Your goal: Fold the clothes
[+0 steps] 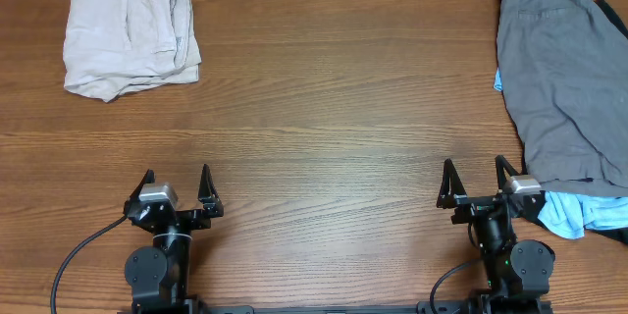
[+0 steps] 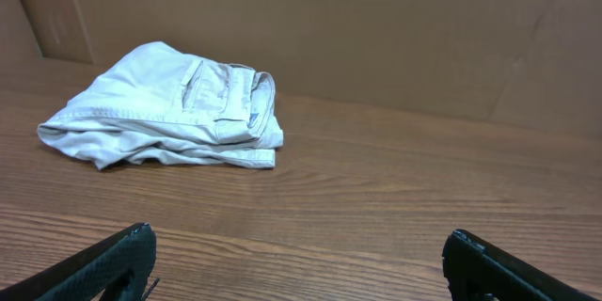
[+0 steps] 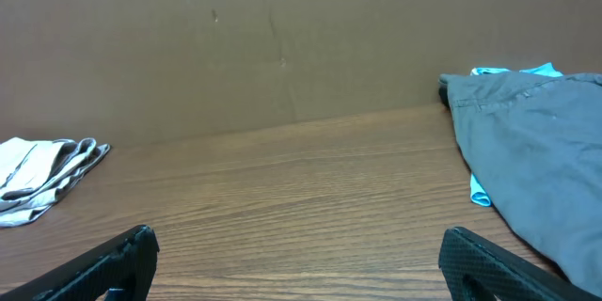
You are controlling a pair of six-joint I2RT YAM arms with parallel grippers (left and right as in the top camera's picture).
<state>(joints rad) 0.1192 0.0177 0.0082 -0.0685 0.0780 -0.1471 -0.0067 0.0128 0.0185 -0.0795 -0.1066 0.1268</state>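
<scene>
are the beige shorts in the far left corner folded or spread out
Folded. The beige shorts lie as a compact stacked bundle, layered edges and doubled waistband showing in the left wrist view; neither end effector touches them.

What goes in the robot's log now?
left gripper: open, empty | right gripper: open, empty | beige shorts: folded | grey garment: unfolded

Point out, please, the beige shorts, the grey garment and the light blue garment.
beige shorts [image 1: 128, 39], overhead view, fabric centre.
grey garment [image 1: 559, 78], overhead view, its broad middle.
light blue garment [image 1: 564, 218], overhead view, lower exposed corner.
</scene>
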